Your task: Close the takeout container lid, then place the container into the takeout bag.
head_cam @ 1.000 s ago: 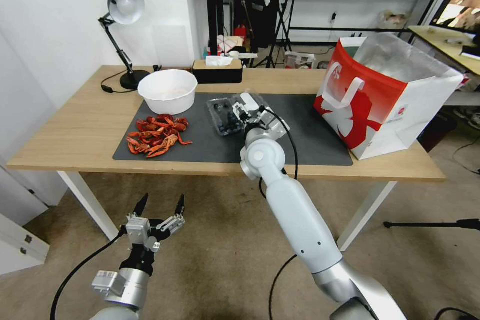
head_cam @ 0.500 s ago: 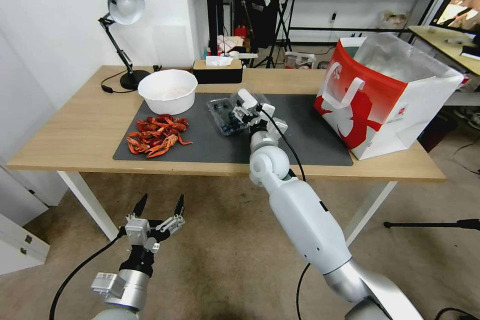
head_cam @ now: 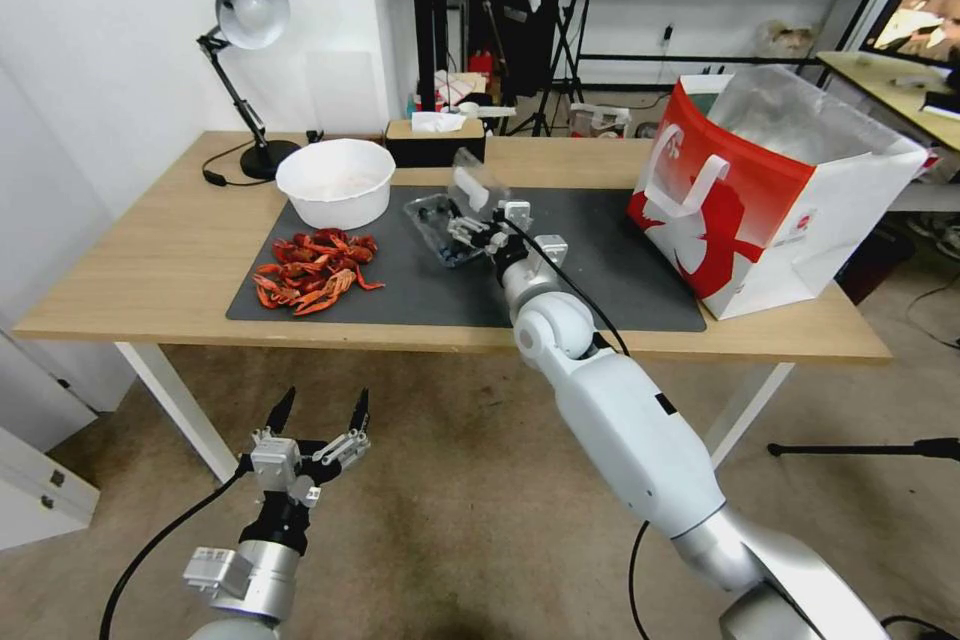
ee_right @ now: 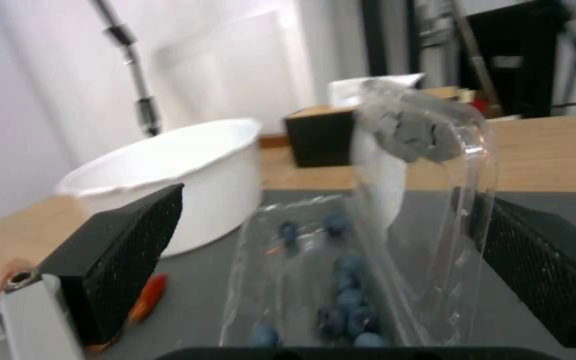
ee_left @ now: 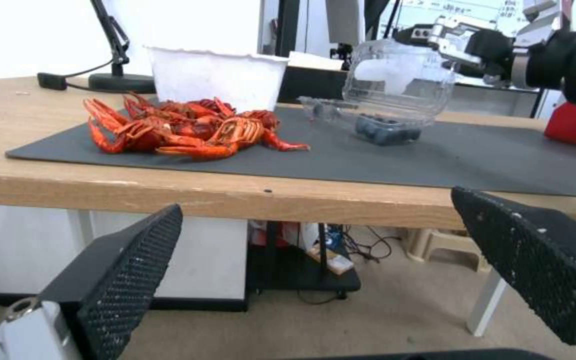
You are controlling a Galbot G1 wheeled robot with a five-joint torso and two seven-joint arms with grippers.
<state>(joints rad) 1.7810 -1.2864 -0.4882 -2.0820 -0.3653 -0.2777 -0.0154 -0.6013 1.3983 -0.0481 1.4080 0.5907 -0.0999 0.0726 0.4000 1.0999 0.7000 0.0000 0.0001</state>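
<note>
Item: takeout container point(head_cam: 440, 225). It sits on the dark mat point(head_cam: 600, 260) mid-table, between the white bowl point(head_cam: 335, 182) and the takeout bag point(head_cam: 775, 185), which stands well apart at the robot's right end of the table. Blueberries lie loose in the tray half.

Item: lid point(head_cam: 472, 182). You find it standing up, roughly at right angles to the tray, label showing. It is not closed.

Item: right gripper point(head_cam: 478, 228). It is at the container's near edge, with its fingers spread, one to each side of the upright lid in its own wrist view point(ee_right: 428, 165). You cannot tell from these views whether a finger touches the plastic.

Item: left gripper point(head_cam: 318, 417). It is parked short of the table's near edge, just above table height, fingers apart and holding nothing.

Risks, as judged:
- The light tray may slide along the mat if you push the lid sideways rather than down, since nothing pins it.
- The thin lid may spring back up if you let go before the rim snaps shut.
- The tray may tip and spill berries if a finger catches under its edge.
- The crayfish pile point(head_cam: 312, 272) and the bowl lie near, on the side a skidding tray would head for.
</note>
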